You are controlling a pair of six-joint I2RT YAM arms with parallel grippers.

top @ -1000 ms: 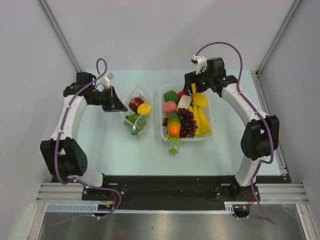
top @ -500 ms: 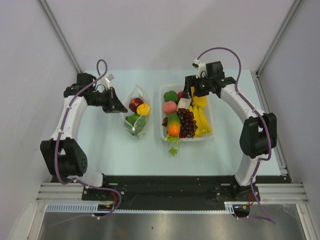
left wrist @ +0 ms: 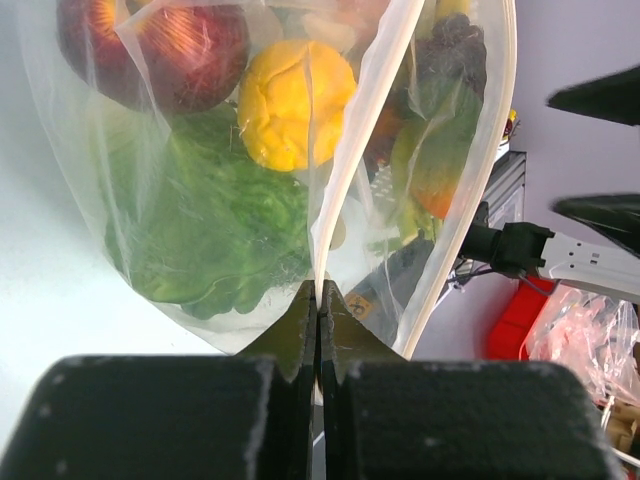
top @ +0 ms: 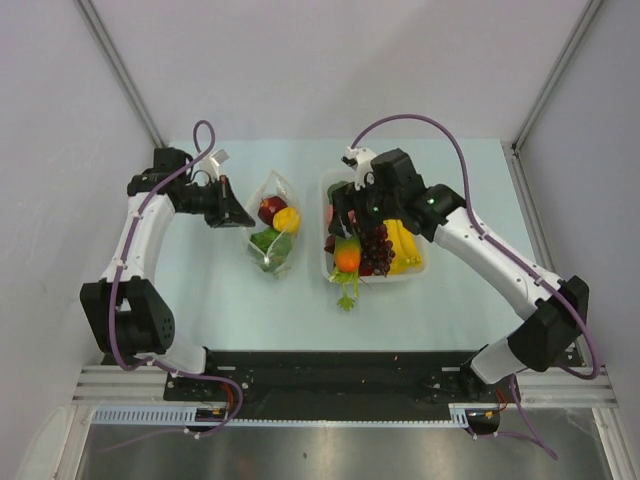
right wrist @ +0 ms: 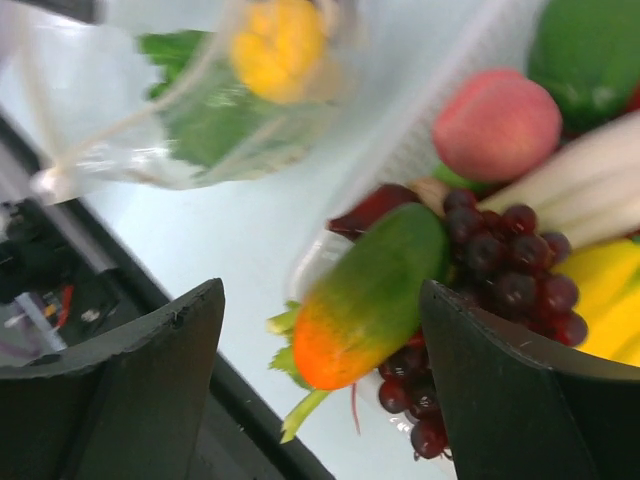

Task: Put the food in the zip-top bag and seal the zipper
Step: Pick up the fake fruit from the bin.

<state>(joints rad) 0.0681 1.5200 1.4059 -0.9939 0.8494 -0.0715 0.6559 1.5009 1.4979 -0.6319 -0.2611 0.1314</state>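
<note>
Directly beneath the wide-open, empty right end effector (right wrist: pixel 322 300) lies the mango (right wrist: pixel 380 270), touching grapes (right wrist: pixel 500 260) it could snag. The left end effector (left wrist: pixel 318 300), clamped on an edge of the zip-top bag (left wrist: pixel 200 200), could let the film slip.

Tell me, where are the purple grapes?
In the top view, the purple grapes lie in the white tray, right of the zip-top bag, between the green-and-orange mango and the yellow bananas.
</note>
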